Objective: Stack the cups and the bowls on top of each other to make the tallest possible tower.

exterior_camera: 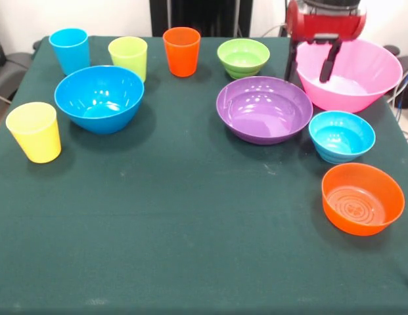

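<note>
All cups and bowls stand apart on the table, with no tower. The blue cup (69, 49), lime green cup (128, 57) and orange cup (181, 50) line the far side. The yellow cup (34, 131) is at the left. The deep blue bowl (98, 98), green bowl (243, 57), purple bowl (264, 108), pink bowl (361, 82), light-blue bowl (341, 136) and orange bowl (362, 199) stand upright. My gripper (311, 64) is open at the pink bowl's left rim, with one finger (291, 64) outside it and the other inside.
The table (190, 230) is covered with a dark green cloth. The purple bowl stands close beside the pink bowl, just below and left of my gripper. Dark chairs or equipment show beyond the table's left and right far corners.
</note>
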